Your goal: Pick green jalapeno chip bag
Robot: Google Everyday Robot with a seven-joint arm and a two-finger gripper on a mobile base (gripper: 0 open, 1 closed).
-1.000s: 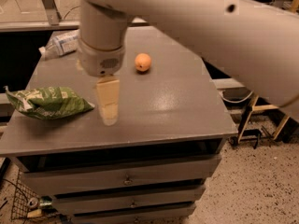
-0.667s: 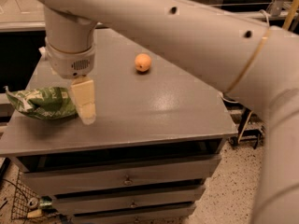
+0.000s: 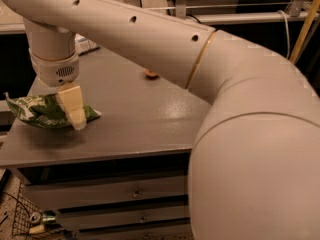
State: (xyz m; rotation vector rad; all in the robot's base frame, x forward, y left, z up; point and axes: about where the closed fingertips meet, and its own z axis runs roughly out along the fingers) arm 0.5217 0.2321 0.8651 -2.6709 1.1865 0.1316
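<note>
The green jalapeno chip bag (image 3: 34,112) lies flat at the left edge of the counter (image 3: 145,116), near its front corner. The gripper (image 3: 74,110) hangs over the bag's right end, at or just touching the foil. Whether the jaws are open or closed on it, I cannot tell. Judging by this, the approach is done, while the grasp and lift are not yet shown. The counter is a smooth, plain grey top over drawers (image 3: 136,194). An orange (image 3: 150,74) peeks out behind the arm, mid-counter.
</note>
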